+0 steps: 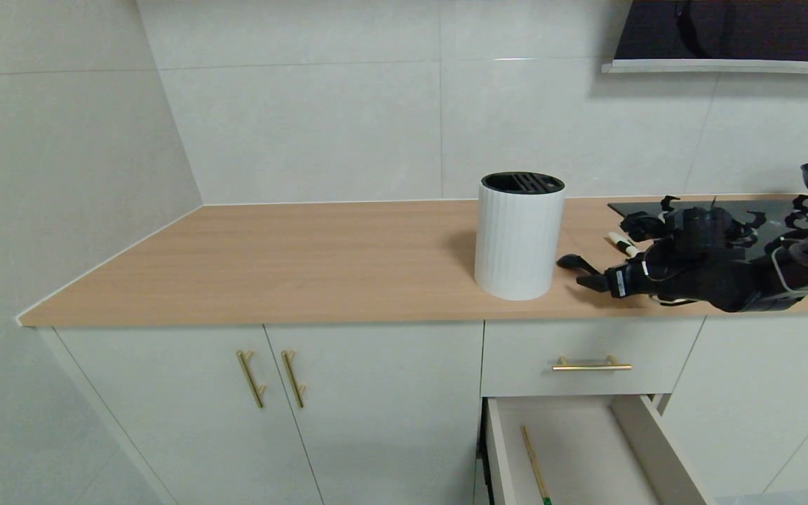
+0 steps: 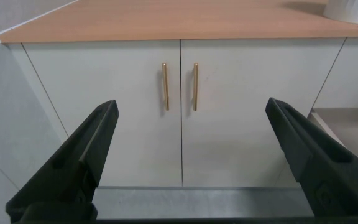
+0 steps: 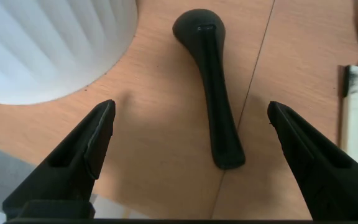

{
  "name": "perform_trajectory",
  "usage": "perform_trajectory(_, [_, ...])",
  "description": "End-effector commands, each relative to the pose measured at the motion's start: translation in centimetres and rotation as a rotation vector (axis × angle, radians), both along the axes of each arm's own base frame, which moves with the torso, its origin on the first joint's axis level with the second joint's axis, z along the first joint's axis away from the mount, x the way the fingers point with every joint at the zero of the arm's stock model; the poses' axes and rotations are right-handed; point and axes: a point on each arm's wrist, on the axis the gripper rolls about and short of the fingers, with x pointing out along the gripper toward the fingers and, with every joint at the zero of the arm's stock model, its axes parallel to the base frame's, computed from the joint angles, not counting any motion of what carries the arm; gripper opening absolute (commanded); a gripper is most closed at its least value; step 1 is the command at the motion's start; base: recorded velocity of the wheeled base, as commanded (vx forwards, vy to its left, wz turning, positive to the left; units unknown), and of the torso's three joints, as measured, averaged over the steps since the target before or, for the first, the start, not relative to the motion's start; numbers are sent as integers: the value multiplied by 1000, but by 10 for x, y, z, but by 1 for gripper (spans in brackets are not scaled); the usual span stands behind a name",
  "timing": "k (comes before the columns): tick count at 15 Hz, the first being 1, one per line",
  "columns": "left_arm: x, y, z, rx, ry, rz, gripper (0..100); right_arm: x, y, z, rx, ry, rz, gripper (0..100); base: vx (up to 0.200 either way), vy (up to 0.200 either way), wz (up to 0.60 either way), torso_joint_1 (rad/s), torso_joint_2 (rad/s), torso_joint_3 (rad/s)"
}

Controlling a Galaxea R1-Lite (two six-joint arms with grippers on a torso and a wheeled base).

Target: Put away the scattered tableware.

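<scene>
On the countertop (image 1: pixel 306 259), just beside the white holder (image 1: pixel 520 238), lies a black utensil (image 3: pixel 211 93). My right gripper (image 3: pixel 190 124) hangs spread wide over it, so this looks like the pickup. Next I'd drop straight and pinch its handle.
</scene>
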Motion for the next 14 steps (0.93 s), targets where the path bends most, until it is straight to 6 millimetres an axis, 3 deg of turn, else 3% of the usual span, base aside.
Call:
perform_trajectory(1, [0, 0, 0, 0, 0, 1, 100, 4, 0, -8, 0, 2, -2, 100, 0, 0, 0, 0, 0, 0])
perform_trajectory(14, [0, 0, 0, 0, 1, 1, 100, 17, -5, -24, 1, -5, -19, 100, 0, 0, 0, 0, 0, 0])
